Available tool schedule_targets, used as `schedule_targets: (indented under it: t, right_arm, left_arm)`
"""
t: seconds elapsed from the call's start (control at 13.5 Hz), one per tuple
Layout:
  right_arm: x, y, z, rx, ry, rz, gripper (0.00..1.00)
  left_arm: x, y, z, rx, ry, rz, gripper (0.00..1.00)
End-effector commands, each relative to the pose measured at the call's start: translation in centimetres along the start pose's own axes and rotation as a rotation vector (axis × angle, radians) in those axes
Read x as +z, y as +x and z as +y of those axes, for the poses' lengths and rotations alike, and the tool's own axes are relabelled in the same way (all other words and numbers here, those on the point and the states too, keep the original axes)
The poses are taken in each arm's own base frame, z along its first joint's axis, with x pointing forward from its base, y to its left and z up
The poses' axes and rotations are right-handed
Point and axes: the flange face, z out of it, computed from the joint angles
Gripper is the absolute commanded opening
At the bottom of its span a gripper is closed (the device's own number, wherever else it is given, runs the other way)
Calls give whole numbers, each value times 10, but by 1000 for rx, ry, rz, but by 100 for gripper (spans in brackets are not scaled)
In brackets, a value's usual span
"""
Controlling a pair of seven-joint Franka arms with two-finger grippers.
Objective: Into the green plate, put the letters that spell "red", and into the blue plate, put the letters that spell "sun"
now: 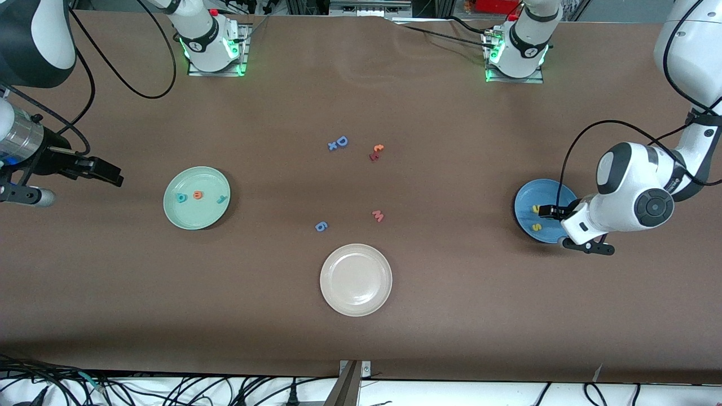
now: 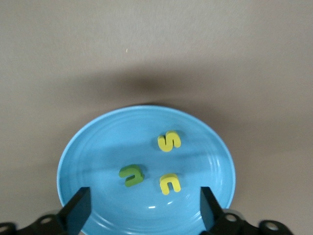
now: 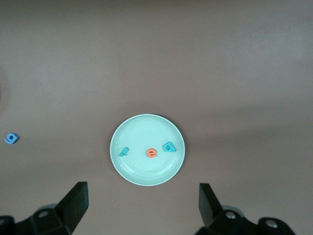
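The blue plate lies toward the left arm's end of the table. In it lie a yellow "u", a green "s" and a yellow "n" shape. My left gripper hangs open just over this plate, with nothing between its fingers. In the front view the left gripper hides part of the plate. The green plate holds a teal "d", an orange "e" and a teal "r". My right gripper is open and empty, up beside the green plate.
A cream-white plate sits mid-table, nearer the front camera. Loose letters lie in the middle: a blue "D" with an "x", a red and orange pair, a pink "m" and a blue "6".
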Motion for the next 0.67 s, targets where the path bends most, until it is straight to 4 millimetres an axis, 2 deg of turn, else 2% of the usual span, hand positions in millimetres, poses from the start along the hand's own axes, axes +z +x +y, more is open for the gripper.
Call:
schedule_targets:
  t: [0.0, 0.15, 0.59]
  right_arm:
    - [-1, -4, 2, 9, 4, 8, 100]
    - [-1, -4, 2, 9, 4, 8, 100]
    - [-1, -6, -2, 44, 32, 4, 100]
  left_arm:
    - [-29, 6, 17, 28, 18, 5, 100]
    - [-49, 15, 33, 46, 33, 1, 100]
    - [-86, 29, 100, 8, 120, -11, 100]
